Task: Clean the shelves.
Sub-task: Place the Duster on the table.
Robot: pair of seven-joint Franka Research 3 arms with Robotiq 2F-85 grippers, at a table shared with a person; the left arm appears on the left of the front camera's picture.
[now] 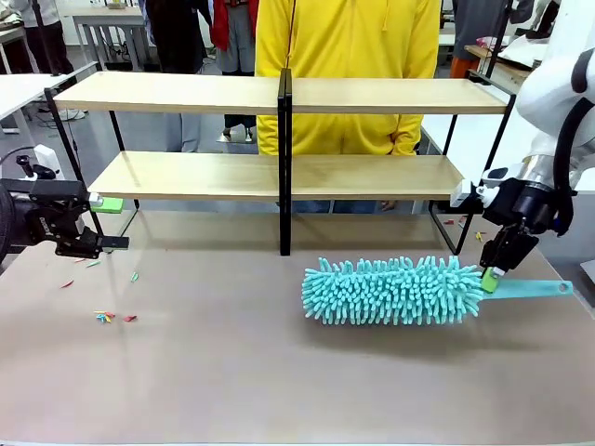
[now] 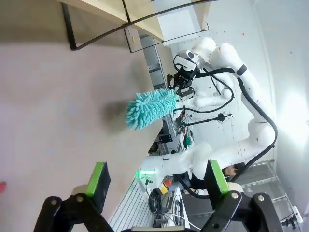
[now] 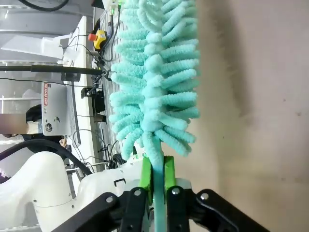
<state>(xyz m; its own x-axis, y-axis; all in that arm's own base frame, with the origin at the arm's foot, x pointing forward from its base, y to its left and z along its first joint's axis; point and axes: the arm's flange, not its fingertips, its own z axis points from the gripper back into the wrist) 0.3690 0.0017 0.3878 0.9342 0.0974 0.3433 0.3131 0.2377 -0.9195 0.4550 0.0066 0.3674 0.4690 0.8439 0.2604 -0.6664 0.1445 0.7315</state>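
The shelves (image 1: pixel 186 93) are two pale wooden boards in a black frame with a centre post (image 1: pixel 284 158), standing across the far half of the table. A teal fluffy duster (image 1: pixel 390 290) hangs above the table in front of their right half. My right gripper (image 1: pixel 490 277) holds its handle. In the right wrist view the green pads (image 3: pixel 147 170) press both sides of the duster (image 3: pixel 154 82) handle, at my right gripper (image 3: pixel 158 170). My left gripper (image 1: pixel 110 225) hovers at the far left, open and empty (image 2: pixel 157 176). The left wrist view also shows the duster (image 2: pixel 149 107) farther off.
Small coloured scraps (image 1: pixel 107 318) lie on the tabletop at the left. A person in a yellow top (image 1: pixel 349 56) stands behind the shelves. A white table (image 1: pixel 19 88) is at the far left.
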